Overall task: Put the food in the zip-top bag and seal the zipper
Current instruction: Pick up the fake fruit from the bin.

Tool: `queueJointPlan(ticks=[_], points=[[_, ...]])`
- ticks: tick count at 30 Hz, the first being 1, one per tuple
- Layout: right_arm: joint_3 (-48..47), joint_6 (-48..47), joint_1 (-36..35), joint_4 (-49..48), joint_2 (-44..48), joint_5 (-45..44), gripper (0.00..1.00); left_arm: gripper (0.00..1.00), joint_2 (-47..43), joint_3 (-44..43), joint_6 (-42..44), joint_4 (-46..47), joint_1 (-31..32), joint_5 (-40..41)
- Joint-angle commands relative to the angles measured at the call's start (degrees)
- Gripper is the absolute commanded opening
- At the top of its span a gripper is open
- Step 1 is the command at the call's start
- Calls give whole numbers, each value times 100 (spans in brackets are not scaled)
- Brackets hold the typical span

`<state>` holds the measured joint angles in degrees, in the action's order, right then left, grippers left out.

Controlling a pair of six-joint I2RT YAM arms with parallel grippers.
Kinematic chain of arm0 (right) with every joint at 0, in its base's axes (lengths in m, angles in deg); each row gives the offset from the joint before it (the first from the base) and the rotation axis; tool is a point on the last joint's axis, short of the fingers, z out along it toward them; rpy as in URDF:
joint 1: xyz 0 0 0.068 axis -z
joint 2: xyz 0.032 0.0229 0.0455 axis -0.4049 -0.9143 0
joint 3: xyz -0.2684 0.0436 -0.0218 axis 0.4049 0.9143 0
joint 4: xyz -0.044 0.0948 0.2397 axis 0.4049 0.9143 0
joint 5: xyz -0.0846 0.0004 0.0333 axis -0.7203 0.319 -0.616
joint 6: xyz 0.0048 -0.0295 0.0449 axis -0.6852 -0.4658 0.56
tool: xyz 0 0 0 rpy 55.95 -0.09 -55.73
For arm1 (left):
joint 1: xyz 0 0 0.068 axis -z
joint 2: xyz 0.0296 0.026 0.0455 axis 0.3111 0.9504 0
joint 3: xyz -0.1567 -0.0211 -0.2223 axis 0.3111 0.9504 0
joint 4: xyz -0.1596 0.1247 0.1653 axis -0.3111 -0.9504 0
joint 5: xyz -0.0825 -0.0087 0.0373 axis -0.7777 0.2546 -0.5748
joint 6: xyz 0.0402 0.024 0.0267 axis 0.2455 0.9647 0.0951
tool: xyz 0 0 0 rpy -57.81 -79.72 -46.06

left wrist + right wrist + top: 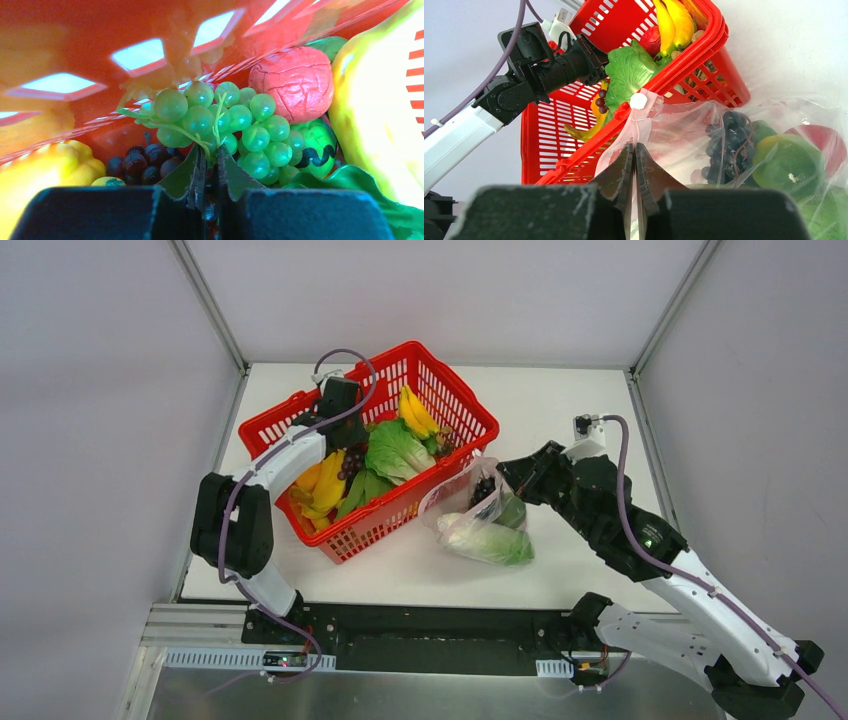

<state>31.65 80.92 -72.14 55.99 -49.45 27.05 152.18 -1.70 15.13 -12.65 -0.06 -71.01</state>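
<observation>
My left hand (pixel 210 167) is clenched on the green grapes (pixel 220 120) by the stem, deep in the red basket (pixel 455 405). My right hand (pixel 634 160) pinches the zip-top bag (pixel 684 125) at its mouth, just beside the basket. Lift the grapes straight up and clear the rim.

The clear zip-top bag (pixel 447 502) is laid on its side just beside the red mesh basket (pixel 462 400), and its mouth edge, with the pink-red zipper (pixel 637 125), is pinched in the right gripper (pixel 634 149). Inside it, 1 long white-green cabbage (pixel 488 540), dark grapes (pixel 726 137), a yellow-green fruit (pixel 793 162) and a red piece (pixel 824 140) are seen. The other food is piled in the basket: bananas (pixel 417 412), a leafy lettuce (pixel 397 452), a wrinkled red fruit (pixel 291 82), a 2nd dark bunch (pixel 142 162), and green grapes (pixel 220 120) whose stem is clamped by the left gripper (pixel 210 155).
</observation>
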Motion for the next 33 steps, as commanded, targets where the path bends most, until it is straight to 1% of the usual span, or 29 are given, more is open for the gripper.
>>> queueJointPlan(ticks=[1,3,11,19,25,28,33], points=[[16,17,13,-297,93,73,6,0,-351,104,3,209,7,440],[48,46,23,-301,174,66,6,0,-595,155,78,236,13,399],[98,75,18,-255,364,-31,6,0,-1689,-180,359,-317,21,165],[97,82,23,-252,344,22,6,0,-2470,-2,482,-582,22,35],[106,111,25,-251,404,22,6,0,-2970,-95,515,-885,22,-415],[115,120,21,-255,418,2,6,0,-3277,-143,520,-1002,29,-802],[109,128,21,-251,362,39,6,0,-3684,-319,579,-1232,244,-1216]])
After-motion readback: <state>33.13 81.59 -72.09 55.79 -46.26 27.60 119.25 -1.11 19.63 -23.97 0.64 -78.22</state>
